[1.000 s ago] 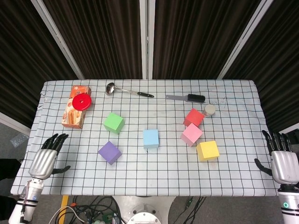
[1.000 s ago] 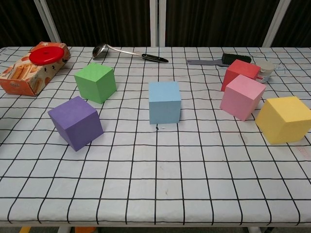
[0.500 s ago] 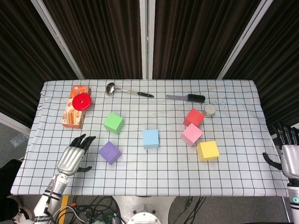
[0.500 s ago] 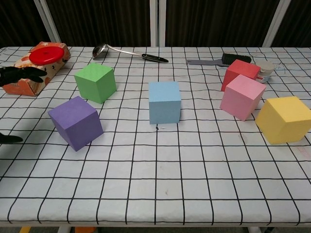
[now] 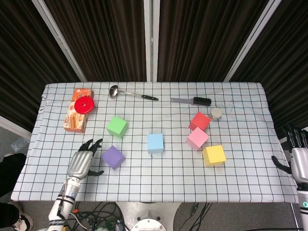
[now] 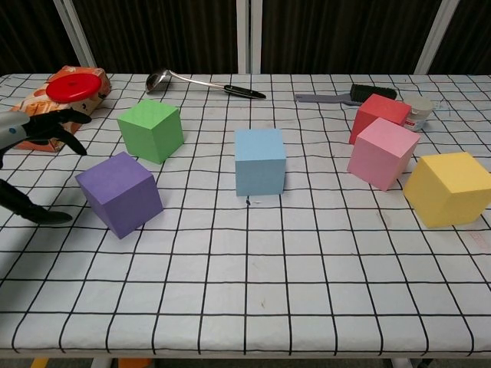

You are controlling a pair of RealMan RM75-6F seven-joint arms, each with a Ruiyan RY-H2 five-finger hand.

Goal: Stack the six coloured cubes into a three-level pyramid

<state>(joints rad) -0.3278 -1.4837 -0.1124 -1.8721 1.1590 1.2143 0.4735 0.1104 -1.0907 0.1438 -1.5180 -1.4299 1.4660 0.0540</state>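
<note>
Moving in, left hand (image 5: 82, 162) reached, fingers (image 6: 65, 117) spread and empty, just beside purple cube (image 5: 113, 157), evidently the first pick.

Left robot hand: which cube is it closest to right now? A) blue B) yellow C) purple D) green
C: the left robot hand, fingers spread and holding nothing, sits just left of the purple cube, not touching it; the green cube lies farther back.
</note>
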